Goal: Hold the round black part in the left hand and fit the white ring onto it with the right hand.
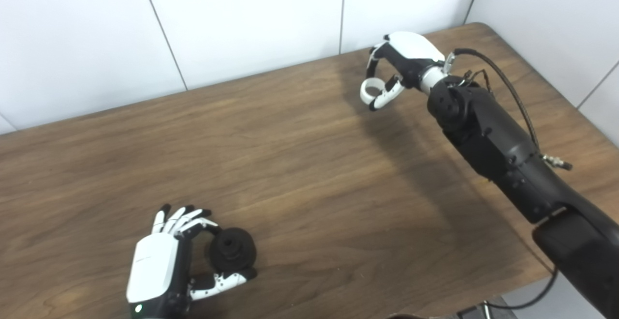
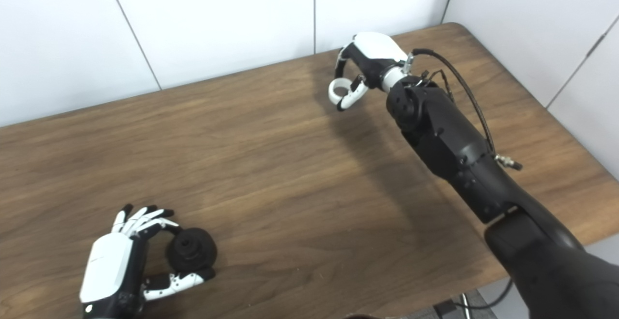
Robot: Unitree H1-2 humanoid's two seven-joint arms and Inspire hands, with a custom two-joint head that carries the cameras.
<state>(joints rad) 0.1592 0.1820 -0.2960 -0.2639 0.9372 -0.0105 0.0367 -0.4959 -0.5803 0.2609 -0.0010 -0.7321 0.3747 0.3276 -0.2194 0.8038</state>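
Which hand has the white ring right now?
The right hand, stretched toward the table's far side, pinches the white ring. The left hand, near the front edge, holds the round black part.

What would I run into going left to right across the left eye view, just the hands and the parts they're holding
left hand → round black part → white ring → right hand
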